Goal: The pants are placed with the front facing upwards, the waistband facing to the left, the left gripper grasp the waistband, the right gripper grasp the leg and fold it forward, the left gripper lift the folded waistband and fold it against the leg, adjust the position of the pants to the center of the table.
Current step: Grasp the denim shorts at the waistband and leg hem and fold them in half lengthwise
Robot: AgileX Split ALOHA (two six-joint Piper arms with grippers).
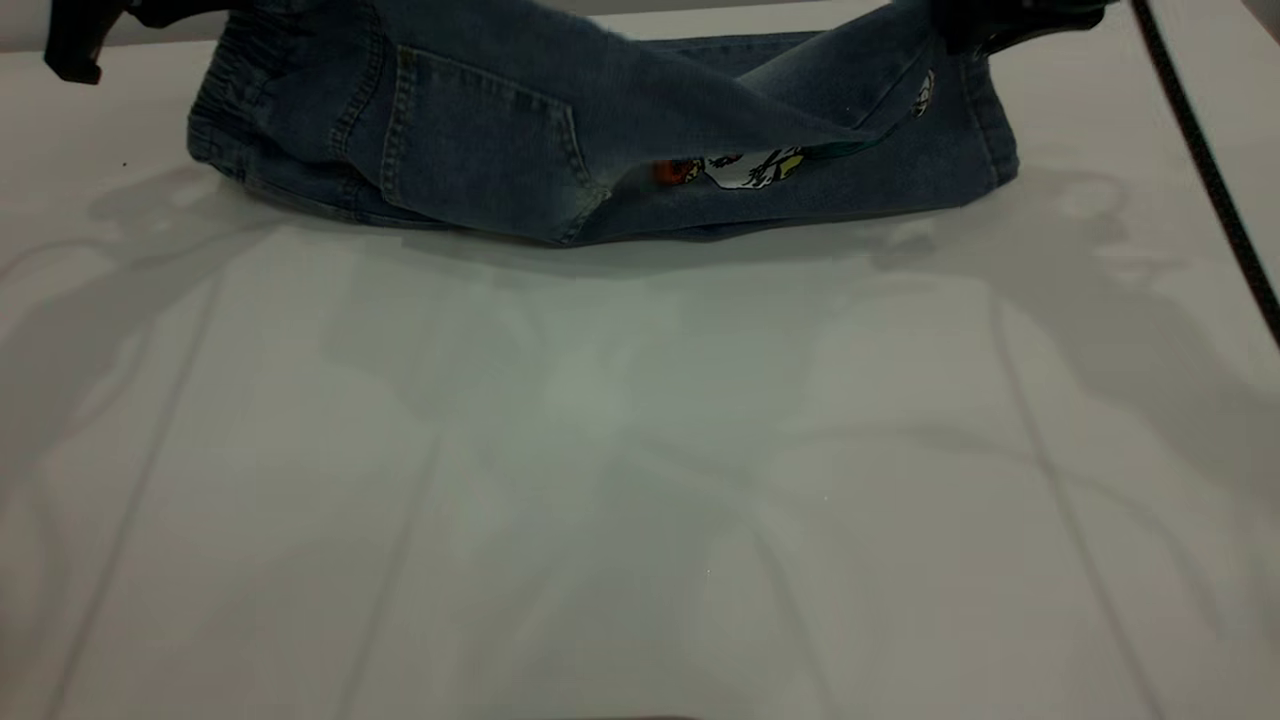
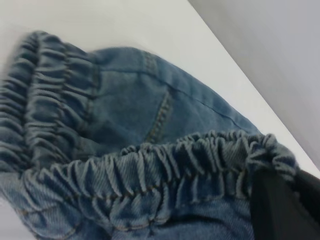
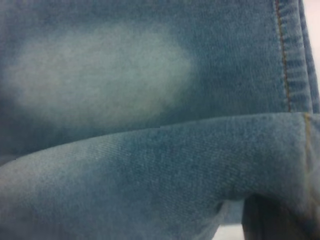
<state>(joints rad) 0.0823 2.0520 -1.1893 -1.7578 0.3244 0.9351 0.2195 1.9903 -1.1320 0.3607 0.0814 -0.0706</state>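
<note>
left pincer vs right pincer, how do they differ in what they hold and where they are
The left pincer is at the table's far left and holds the gathered waistband; the right pincer is at the far right, gripping the leg with the cartoon print. A thick black cable trails from the right one; none shows by the left. Both are black, raised above the table, and lifting the pants forward.

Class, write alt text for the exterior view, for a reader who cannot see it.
Blue denim pants lie along the far edge of a white table, lifted at both ends by black robot pincers: the left pincer at the waistband, the right pincer at a leg. A patch pocket and cartoon print show.
</note>
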